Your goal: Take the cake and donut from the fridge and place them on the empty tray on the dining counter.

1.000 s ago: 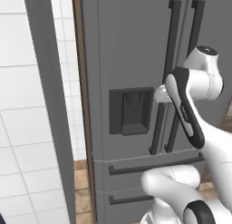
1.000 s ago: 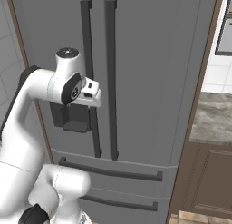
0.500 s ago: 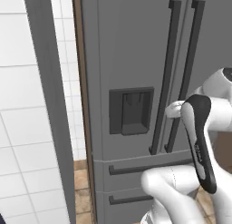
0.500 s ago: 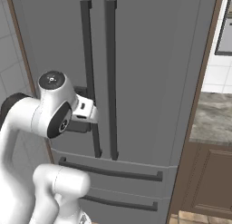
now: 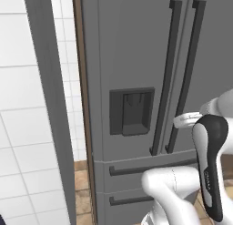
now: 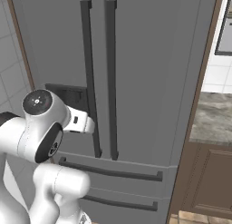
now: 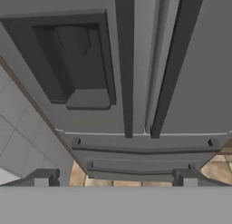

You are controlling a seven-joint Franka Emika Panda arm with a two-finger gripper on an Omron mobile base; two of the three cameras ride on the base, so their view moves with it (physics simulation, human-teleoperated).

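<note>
The fridge [image 5: 136,46] [image 6: 149,60] [image 7: 90,121] stands in front of me with both grey doors shut. Its two dark vertical handles [image 5: 166,74] [image 7: 124,60] run side by side at the door seam. The cake and the donut are hidden behind the doors. The tray and the dining counter are out of view. My gripper [image 7: 114,181] is open with nothing between its fingertips [image 7: 41,180]. It hangs a short way in front of the lower ends of the handles and does not touch them. My white hand [image 5: 186,120] [image 6: 81,123] sits just beside the dispenser recess [image 5: 132,111] [image 6: 68,94].
Two dark drawer pulls [image 5: 150,167] [image 7: 145,143] cross the fridge below the doors. A grey panel and white tiled wall [image 5: 27,128] stand to the left. To the right there is a marbled stone top on brown cabinets [image 6: 210,123]. Tan floor tiles [image 5: 82,192] lie below.
My arm has folded downward, and the hand has dropped from mid-handle height to the handles' lower ends. The gripper has stayed open. The fridge doors remain shut.
</note>
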